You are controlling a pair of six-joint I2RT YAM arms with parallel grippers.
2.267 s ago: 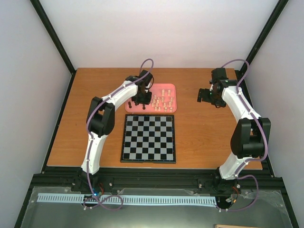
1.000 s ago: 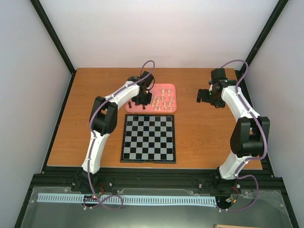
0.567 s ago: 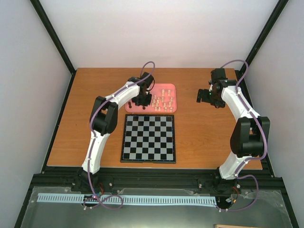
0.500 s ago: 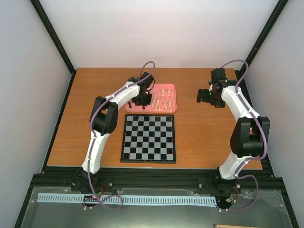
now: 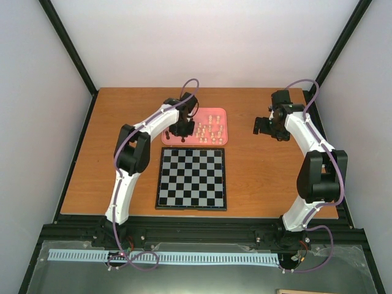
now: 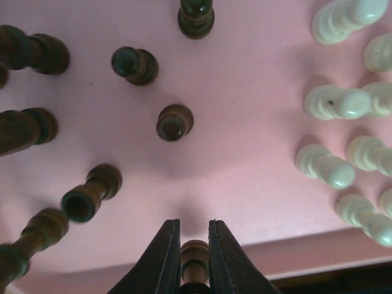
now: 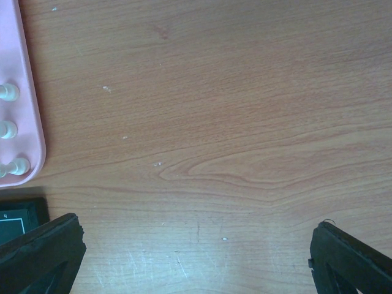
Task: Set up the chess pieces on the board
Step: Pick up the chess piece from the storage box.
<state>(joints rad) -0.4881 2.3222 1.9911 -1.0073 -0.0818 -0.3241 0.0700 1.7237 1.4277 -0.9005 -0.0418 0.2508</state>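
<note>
the left end effector (image 6: 194,234) is down on the left side of the pink tray (image 6: 245,79), close to one edge, and it is pinching a dark chess piece (image 6: 195,262) tight between its two fingers. the other dark pieces (image 6: 174,121) stand on the left side of the tray, the pale pieces (image 6: 334,101) stand on its right side, and the board (image 5: 192,179) lies flat on the bench (image 5: 263,177) just in front of the tray. the right end effector (image 7: 196,233) hangs over the bench to the right of the tray, fingers spread wide and holding nothing.
</note>
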